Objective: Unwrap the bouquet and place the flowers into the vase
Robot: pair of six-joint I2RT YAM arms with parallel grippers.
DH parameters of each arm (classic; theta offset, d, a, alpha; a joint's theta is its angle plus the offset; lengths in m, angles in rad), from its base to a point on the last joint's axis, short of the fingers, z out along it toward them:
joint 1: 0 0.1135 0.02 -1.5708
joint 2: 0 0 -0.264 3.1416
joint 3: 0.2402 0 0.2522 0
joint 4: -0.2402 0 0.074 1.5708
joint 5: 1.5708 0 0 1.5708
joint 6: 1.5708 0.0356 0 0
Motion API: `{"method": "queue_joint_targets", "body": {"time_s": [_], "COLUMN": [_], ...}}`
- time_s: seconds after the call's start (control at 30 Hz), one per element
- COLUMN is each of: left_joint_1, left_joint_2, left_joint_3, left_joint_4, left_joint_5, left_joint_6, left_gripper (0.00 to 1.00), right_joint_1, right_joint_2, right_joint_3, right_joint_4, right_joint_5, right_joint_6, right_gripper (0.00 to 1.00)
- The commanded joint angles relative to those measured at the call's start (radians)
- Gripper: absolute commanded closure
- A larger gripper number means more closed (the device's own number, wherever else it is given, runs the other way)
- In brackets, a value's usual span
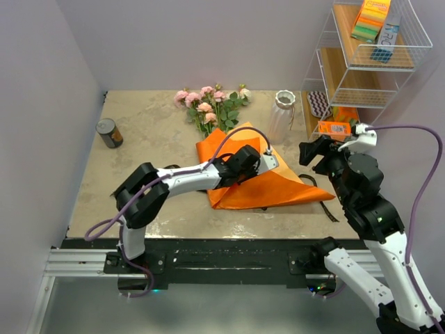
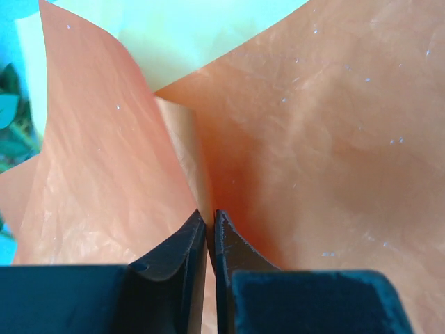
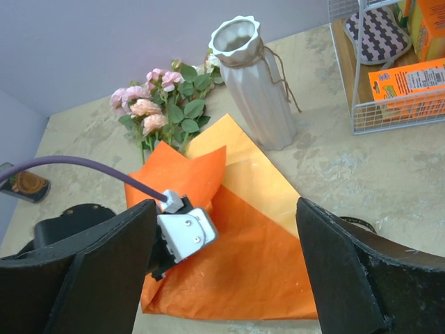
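Pinching a raised fold of orange paper (image 2: 313, 139), the left end effector (image 2: 211, 217) has its jaws nearly closed on the sheet, a grip the other views hide. In the right wrist view, the right end effector (image 3: 226, 205) gapes wide and empty above the spread paper, with the flowers (image 3: 163, 104) lying beside the upright vase (image 3: 254, 90). From above there is a beige stone table (image 1: 139, 167), a can (image 1: 109, 132), a wire shelf (image 1: 361, 62) and pale walls.

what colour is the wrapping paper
The wrapping paper is orange, paler yellow-orange on one side; clearest in right wrist view.
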Motion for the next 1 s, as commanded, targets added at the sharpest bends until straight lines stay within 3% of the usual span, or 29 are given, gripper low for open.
{"method": "queue_joint_targets", "body": {"time_s": [0.0,0.27,0.53,0.83,0.87,0.97], "left_joint_1": [-0.003,0.014,0.138,0.214,0.217,0.218], "left_joint_2": [-0.153,-0.375,-0.578,-0.765,-0.776,-0.799], "left_joint_3": [-0.053,-0.134,-0.279,-0.456,-0.459,-0.450], "left_joint_4": [0.091,0.072,-0.088,-0.163,-0.178,-0.210], "left_joint_5": [-0.093,-0.207,-0.147,-0.172,-0.173,-0.188], "left_joint_6": [-0.011,-0.072,-0.174,-0.243,-0.246,-0.243], "left_gripper": [0.90,0.95,0.85,0.47,0.31,0.01], "right_joint_1": [0.003,0.003,0.005,0.003,0.003,0.003], "right_joint_2": [0.005,0.008,-0.009,-0.038,-0.038,-0.029], "right_joint_3": [0.007,0.003,-0.030,-0.059,-0.059,-0.062], "right_joint_4": [0.055,0.077,0.092,0.090,0.090,0.089], "right_joint_5": [-0.030,-0.058,-0.096,-0.102,-0.104,-0.107], "right_joint_6": [-0.016,-0.016,-0.004,0.005,0.005,0.004], "right_gripper": [0.16,0.17,0.17,0.18,0.17,0.16]}}
